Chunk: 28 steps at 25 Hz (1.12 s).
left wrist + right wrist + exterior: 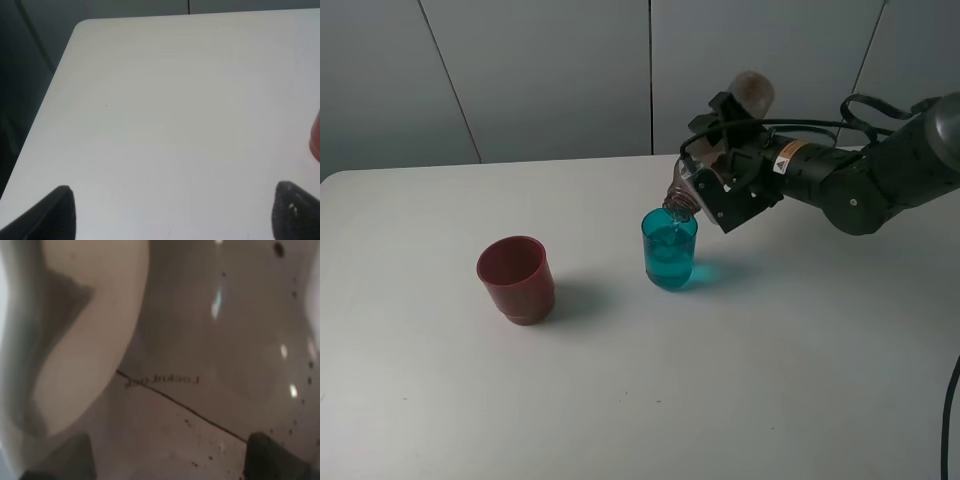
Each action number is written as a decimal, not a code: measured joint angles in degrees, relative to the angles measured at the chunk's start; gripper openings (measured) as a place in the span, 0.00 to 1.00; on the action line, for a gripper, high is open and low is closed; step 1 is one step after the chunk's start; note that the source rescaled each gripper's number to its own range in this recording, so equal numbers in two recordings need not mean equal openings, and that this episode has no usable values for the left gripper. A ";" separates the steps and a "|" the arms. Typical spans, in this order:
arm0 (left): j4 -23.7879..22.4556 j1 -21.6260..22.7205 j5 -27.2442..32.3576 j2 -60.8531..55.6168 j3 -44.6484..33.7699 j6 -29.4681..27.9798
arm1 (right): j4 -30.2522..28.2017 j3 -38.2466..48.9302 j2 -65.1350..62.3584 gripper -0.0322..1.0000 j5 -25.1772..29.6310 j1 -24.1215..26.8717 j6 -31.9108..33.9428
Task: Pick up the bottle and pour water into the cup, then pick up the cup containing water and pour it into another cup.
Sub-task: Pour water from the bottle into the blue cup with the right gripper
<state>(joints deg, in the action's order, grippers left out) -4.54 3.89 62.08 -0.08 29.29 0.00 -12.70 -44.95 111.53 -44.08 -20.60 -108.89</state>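
The smoky bottle (682,198) is tipped steeply, its open neck down just above the rim of the teal cup (669,252) and its base up toward the back wall. My right gripper (725,180) is shut on the bottle's body. In the right wrist view the bottle (200,340) fills the picture between the dark fingertips (275,457). The dark red cup (517,278) stands upright to the left of the teal one, apart from it. My left gripper (175,215) is open over bare table, with the red cup's edge (315,140) off to one side.
A white table (770,380) carries only the two cups. Its left edge and rounded corner (80,25) show in the left wrist view. A grey panelled wall (550,70) runs behind the table.
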 joint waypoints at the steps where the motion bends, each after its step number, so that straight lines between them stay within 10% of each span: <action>1: 0.00 0.00 0.00 0.00 0.00 0.00 | -0.14 0.00 0.00 0.03 0.00 0.00 -0.46; 28: 0.00 0.00 0.00 0.00 0.00 0.40 | -4.44 -0.17 0.00 0.03 -3.57 0.00 -3.33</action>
<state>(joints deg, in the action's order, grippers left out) -4.54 3.89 62.08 -0.08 29.29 0.40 -17.14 -45.12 111.53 -47.64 -20.60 -112.23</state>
